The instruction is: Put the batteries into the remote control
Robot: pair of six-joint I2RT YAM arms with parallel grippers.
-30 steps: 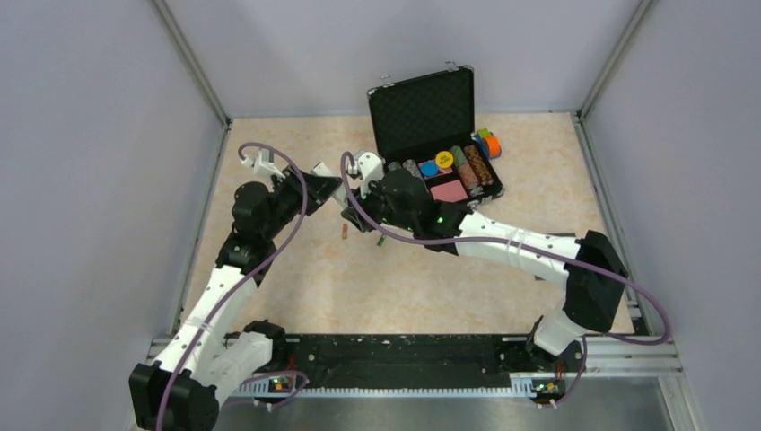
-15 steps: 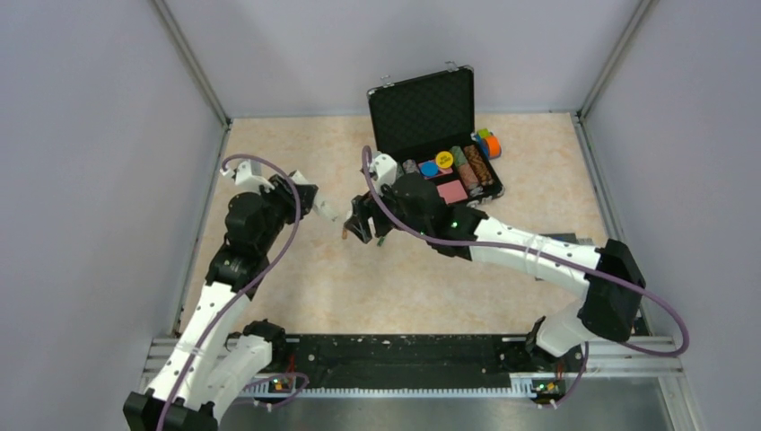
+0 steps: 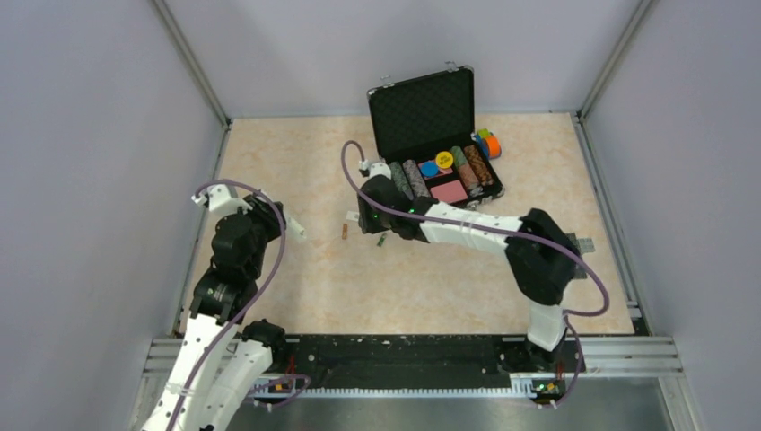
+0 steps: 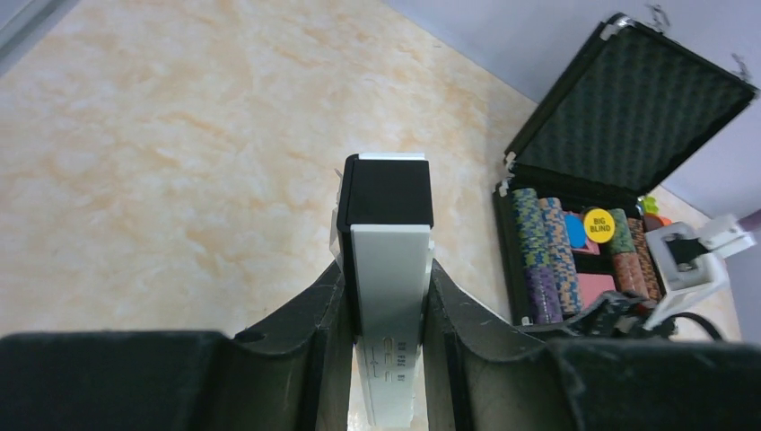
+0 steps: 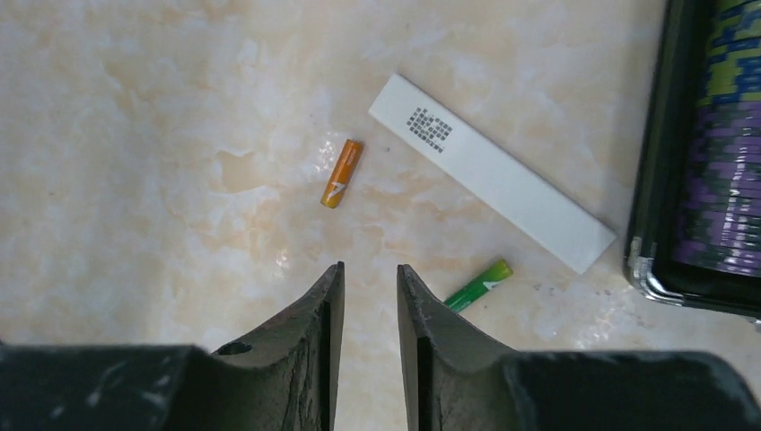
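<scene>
Marbled beige tabletop (image 5: 135, 108) lies under your right gripper (image 5: 370, 269), jaws slightly apart and empty: small orange cylindrical battery (image 5: 342, 172) at eleven o'clock, green cylindrical battery (image 5: 478, 285) at three, flat white plastic remote control (image 5: 492, 184) cover at two. Your left gripper (image 4: 386, 268) clamps a black-capped white bar (image 4: 386, 202).

The bench (image 3: 269, 162) is a smooth, beige marbled sheet with a faint sheen. The remote control (image 4: 388, 260) is smooth white plastic with a glossy black cap. The cover (image 5: 492, 184) lying near the case (image 3: 422, 112) is matt white plastic. The orange battery (image 5: 342, 173) and green battery (image 5: 477, 285) have glossy printed wraps. Dimpled black foam lines the case lid. The right claw (image 5: 370, 269) is matt black, lightly scuffed plastic.
</scene>
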